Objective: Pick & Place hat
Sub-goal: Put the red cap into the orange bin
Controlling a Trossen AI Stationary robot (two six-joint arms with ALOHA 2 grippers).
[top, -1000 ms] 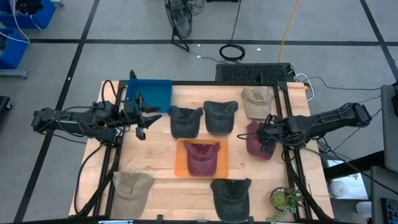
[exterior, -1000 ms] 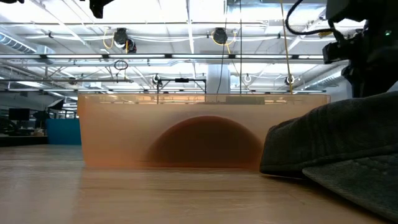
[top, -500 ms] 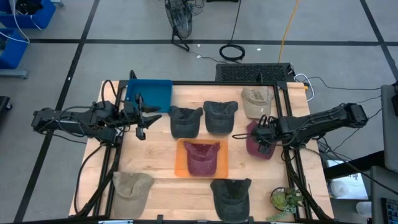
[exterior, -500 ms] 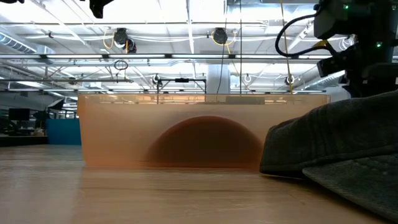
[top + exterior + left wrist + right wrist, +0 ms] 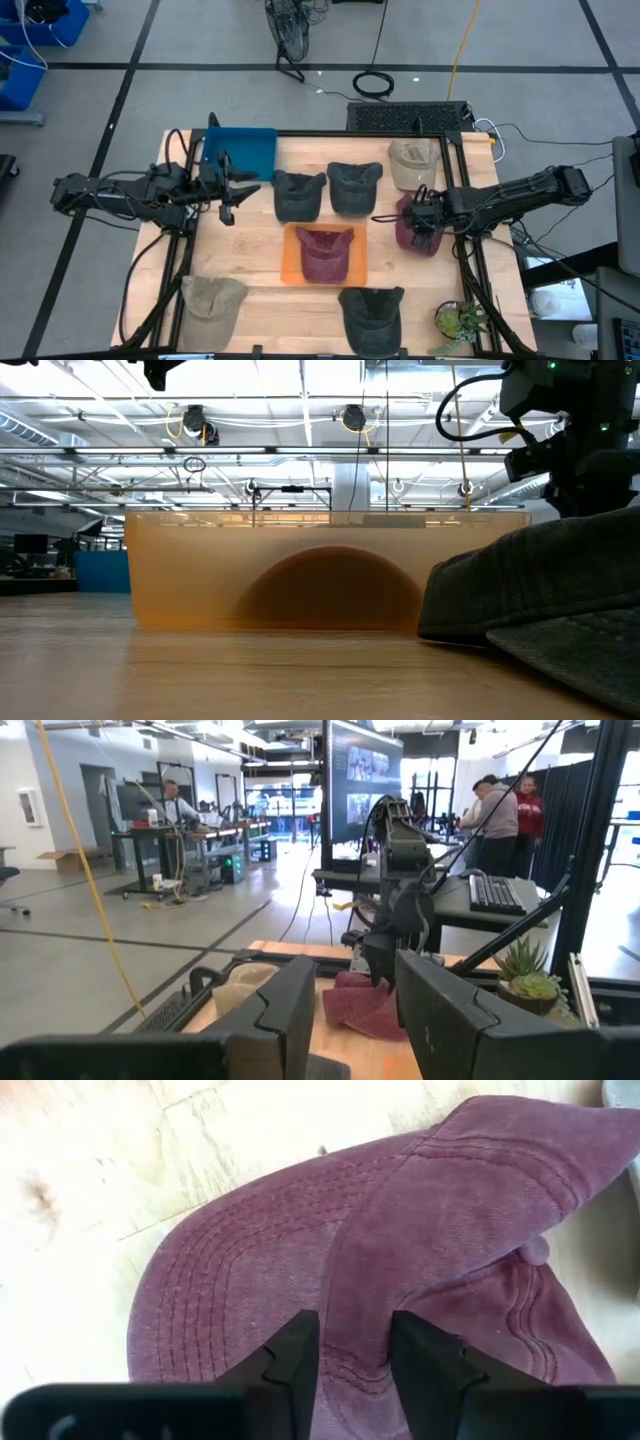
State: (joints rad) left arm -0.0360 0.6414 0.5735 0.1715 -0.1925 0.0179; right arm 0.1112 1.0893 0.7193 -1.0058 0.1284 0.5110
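The right gripper [image 5: 355, 1342] is seen directly above the maroon hat [image 5: 420, 1260], with its two fingers [image 5: 295, 1350] lowered onto the cloth where the brim meets the crown; a raised fold of fabric stands between them, and the jaws are only partly closed, so a finished grip cannot be confirmed. The maroon hat [image 5: 412, 226] lies on the wooden table [image 5: 255, 250], just to the right of the orange tray [image 5: 291, 262], which already holds a similar red hat [image 5: 325, 252]. The maroon hat is judged to be light and soft: the crown is collapsed and creased, so it will probably bend and hang when lifted. The stitched brim looks stiffer, and the seam between brim and crown is thought to be the best place to be taken, since a thick fold can be pinched there. The washed cotton seems not slippery, and nothing fragile is noticed. Farther from the tray, on its left side, the left gripper [image 5: 232, 190] is held above the table beside the blue bin [image 5: 240, 152], with its fingers apart and nothing between them.
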